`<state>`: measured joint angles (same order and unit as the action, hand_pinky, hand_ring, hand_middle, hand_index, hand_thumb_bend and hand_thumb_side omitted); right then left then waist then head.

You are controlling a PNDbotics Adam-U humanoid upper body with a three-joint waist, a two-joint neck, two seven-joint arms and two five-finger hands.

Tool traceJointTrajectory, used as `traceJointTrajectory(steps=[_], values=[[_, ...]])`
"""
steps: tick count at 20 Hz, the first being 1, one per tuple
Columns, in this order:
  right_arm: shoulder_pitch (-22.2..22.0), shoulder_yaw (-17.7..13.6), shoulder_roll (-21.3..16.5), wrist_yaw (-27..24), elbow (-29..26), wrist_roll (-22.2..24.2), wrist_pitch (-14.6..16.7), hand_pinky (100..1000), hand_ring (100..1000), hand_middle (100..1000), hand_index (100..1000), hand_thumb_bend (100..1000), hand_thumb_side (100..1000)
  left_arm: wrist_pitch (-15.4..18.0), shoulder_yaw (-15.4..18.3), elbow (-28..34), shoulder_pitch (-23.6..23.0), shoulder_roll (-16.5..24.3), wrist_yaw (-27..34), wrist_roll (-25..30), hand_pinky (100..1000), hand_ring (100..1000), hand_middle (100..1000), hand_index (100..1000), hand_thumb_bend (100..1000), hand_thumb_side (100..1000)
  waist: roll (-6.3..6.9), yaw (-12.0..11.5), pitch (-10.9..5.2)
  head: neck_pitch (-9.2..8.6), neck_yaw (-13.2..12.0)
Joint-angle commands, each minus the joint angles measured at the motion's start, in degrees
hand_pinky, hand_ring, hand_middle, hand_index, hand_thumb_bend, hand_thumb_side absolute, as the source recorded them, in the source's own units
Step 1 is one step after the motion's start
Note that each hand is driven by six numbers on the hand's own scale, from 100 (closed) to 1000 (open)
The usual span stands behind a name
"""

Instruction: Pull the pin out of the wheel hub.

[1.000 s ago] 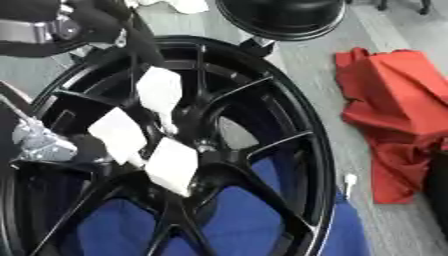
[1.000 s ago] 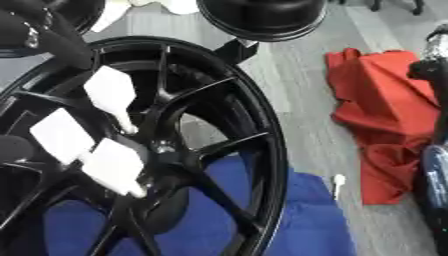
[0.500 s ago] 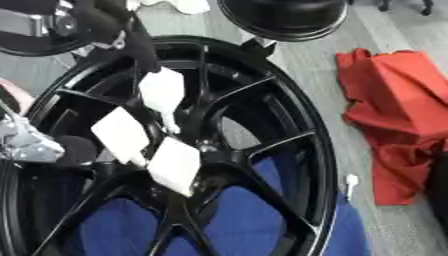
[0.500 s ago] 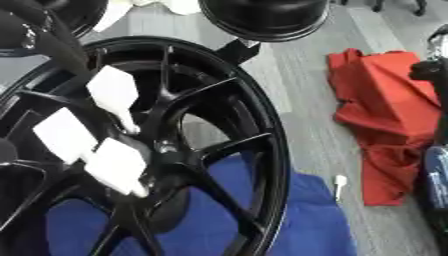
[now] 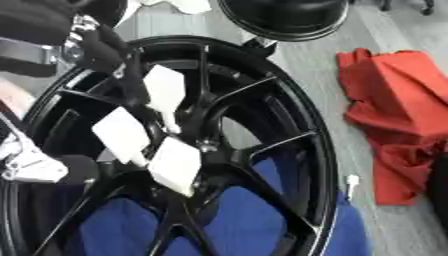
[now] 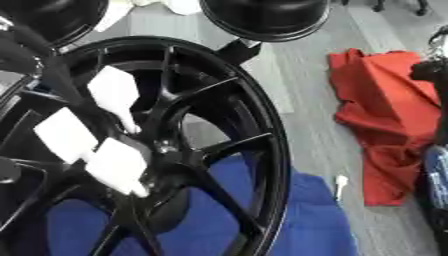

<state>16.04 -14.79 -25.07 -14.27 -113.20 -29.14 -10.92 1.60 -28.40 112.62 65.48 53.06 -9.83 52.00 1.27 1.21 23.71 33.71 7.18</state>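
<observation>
Dark left hand (image 5: 144, 135) is at glossy black spoked wheel's left rim; pin lies right of the wheel.

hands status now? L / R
Left hand: at the wheel's left rim, fingers cannot be told.
Right hand: only a dark part at the right edge, cannot be told.

I see a crumpled red cloth (image 5: 398, 112) lying on the grey floor (image 6: 302, 95) at right. A blue cloth (image 6: 315, 220) is spread at the bottom, and a round black object (image 5: 284, 17) sits at the top edge.
</observation>
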Motion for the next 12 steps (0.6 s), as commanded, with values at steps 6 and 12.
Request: traceJointTrajectory(steps=[6, 12], values=[[0.32, -0.27, -0.61, -0.36, -1.39, -0.34, 0.11, 517, 478, 616, 684, 125, 397, -1.06, -0.13, -0.68, -0.20, 1.48, -1.20, -0.03, 756, 697, 742, 835, 391, 320, -0.32, 0.25, -1.26, -0.15, -0.42], [0.33, -0.27, -0.54, -0.41, -1.39, -0.32, 0.13, 518, 477, 615, 683, 125, 398, -0.54, -0.32, -1.08, -0.45, 1.45, -1.94, -0.03, 772, 759, 801, 850, 408, 302, -0.38, 0.26, -1.19, -0.19, -0.46]])
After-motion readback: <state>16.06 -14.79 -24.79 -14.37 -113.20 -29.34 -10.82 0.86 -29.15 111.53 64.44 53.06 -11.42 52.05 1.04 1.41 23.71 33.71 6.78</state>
